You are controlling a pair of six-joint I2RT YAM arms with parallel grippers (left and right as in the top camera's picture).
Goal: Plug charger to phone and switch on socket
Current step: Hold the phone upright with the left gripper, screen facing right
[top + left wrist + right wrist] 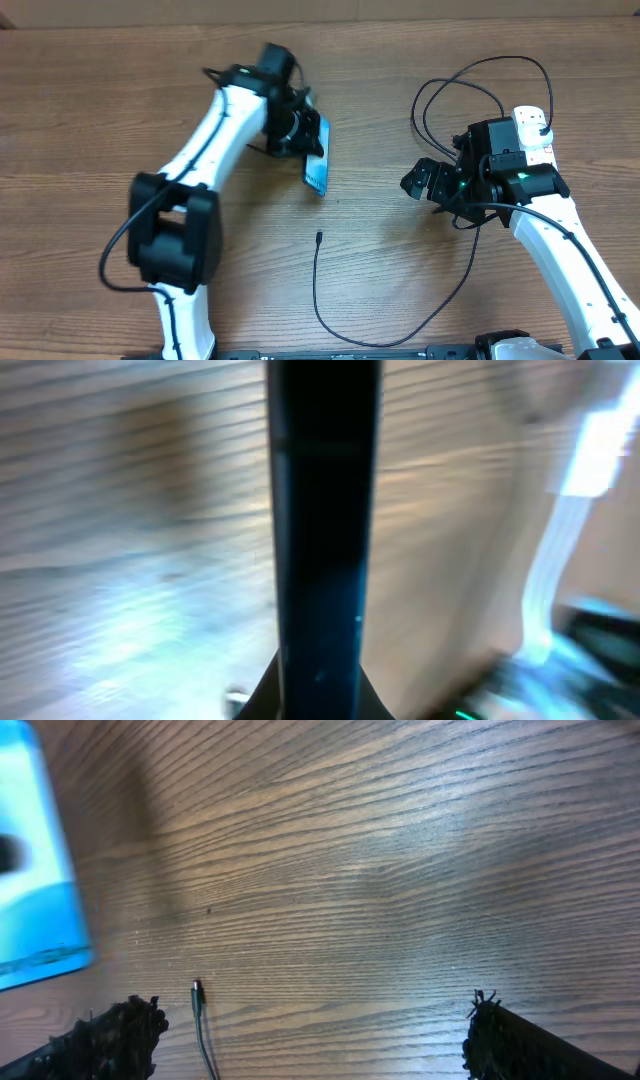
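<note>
My left gripper [298, 132] is shut on the phone [317, 160] and holds it tilted above the table, its light blue screen facing right. In the left wrist view the phone [322, 540] shows edge-on as a dark upright bar between the jaws. The charger's connector tip [318, 237] lies on the wood below the phone; its thin black cable curves down and round to the right. My right gripper [420, 181] is open, low over the table right of the phone. In its wrist view the tip [197, 990] lies just inside the left finger [110, 1040], with the phone [35, 870] at the far left. The white socket [535, 135] lies behind the right wrist.
Loops of black cable [480, 80] lie at the back right near the socket. The left arm's black base link [170, 240] stands at front left. Bare wooden tabletop [390, 270] shows between the two arms.
</note>
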